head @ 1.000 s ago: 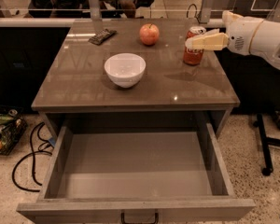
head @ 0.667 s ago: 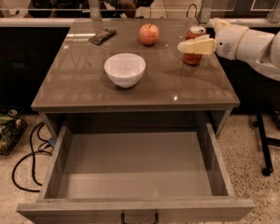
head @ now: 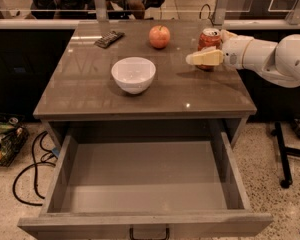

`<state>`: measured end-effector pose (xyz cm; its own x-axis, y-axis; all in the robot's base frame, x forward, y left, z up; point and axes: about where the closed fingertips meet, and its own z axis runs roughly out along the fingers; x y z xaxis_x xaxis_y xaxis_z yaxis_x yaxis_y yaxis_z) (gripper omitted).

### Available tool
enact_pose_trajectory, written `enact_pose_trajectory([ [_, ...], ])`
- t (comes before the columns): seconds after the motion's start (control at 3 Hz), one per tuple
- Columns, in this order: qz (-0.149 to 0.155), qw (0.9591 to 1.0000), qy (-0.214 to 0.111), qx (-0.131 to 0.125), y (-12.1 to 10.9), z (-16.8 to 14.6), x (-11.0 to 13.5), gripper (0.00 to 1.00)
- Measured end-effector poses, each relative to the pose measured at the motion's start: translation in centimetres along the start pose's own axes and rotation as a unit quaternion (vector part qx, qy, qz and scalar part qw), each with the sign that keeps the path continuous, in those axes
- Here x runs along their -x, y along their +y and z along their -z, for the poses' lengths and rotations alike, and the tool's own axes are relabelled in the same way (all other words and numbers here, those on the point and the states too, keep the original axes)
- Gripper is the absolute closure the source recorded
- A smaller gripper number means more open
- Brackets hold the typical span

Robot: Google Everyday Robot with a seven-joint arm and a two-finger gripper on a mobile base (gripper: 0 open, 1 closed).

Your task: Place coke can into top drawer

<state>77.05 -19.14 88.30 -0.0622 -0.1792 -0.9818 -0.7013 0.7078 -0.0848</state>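
camera view: the coke can (head: 210, 38) is seen upright at the right rear of the tabletop (head: 80, 86), near an apple (head: 159, 36) and apart from a white bowl (head: 133, 74). the pincer (head: 204, 58) is positioned level against the can's near side, probably for a side grasp; whether it is closed cannot be told. the top drawer (head: 140, 184) is pulled open below, ready for the can to be lowered in.

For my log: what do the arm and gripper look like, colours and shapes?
The arm is glossy white, made of smooth rounded shells with a thin dark seam near the wrist; no cables show. The gripper, at the coke can on the tabletop, far right, is pale cream-yellow and tapered.
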Motion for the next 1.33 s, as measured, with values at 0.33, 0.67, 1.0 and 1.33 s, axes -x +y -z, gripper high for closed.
enact_pose_trajectory([
  [0.33, -0.008, 0.9999, 0.011, -0.006, -0.36, -0.6, -1.57, 0.18],
  [0.67, -0.01, 0.9999, 0.013, -0.006, -0.29, -0.87, -1.83, 0.42],
  [1.0, -0.01, 0.9999, 0.013, -0.004, -0.11, -1.14, -1.85, 0.64],
  [1.33, -0.01, 0.9999, 0.012, -0.002, 0.1, -1.42, -1.86, 0.88],
])
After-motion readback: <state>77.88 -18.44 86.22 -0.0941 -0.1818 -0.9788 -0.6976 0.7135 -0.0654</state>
